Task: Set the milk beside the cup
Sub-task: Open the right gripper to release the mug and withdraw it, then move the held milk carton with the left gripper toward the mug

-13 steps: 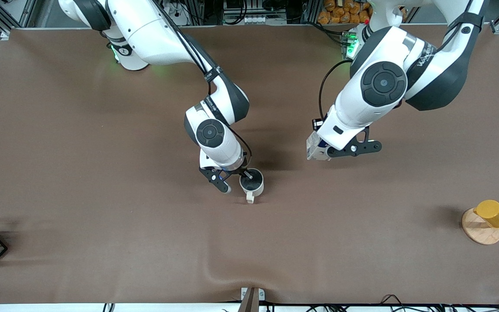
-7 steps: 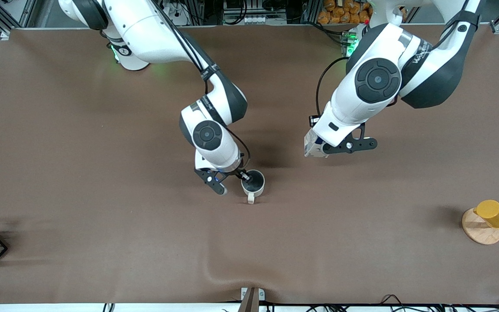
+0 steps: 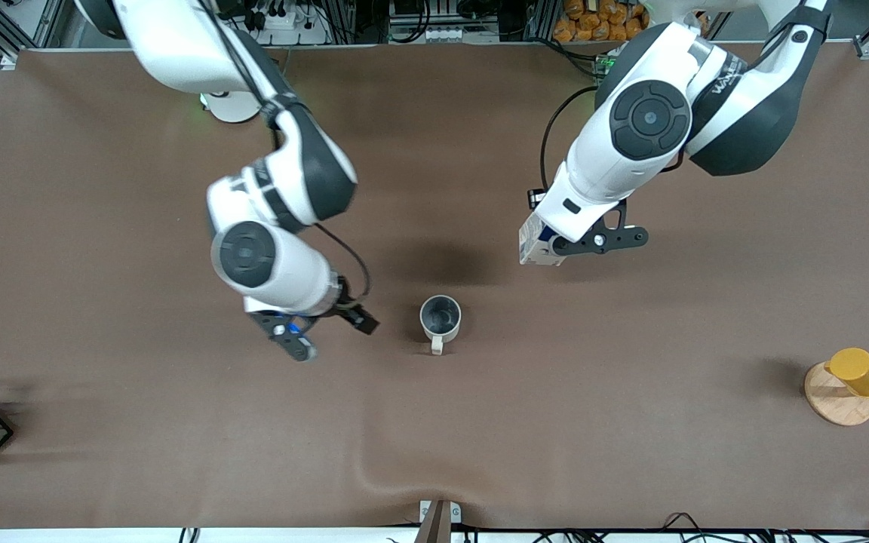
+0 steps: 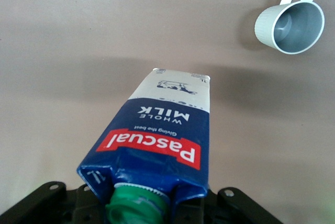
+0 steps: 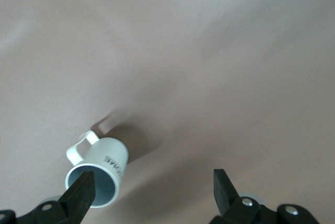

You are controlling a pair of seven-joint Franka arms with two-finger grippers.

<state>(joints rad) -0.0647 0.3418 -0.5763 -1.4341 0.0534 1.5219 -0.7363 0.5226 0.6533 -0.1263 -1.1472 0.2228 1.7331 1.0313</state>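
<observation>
Two grippers are mine: my left gripper is clamped on the Pascual whole milk carton near its green cap, holding it in the air over the brown table, apart from the cream mug toward the left arm's end. The carton's long axis runs from the cap in my grasp down to its pale base. My right gripper hangs spread wide and empty beside the mug, which stands upright with its handle toward the front camera.

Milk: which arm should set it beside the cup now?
Left. The left gripper already holds the milk in the air, short of the cup. The right gripper is open and empty beside the cup, over the table.
</observation>
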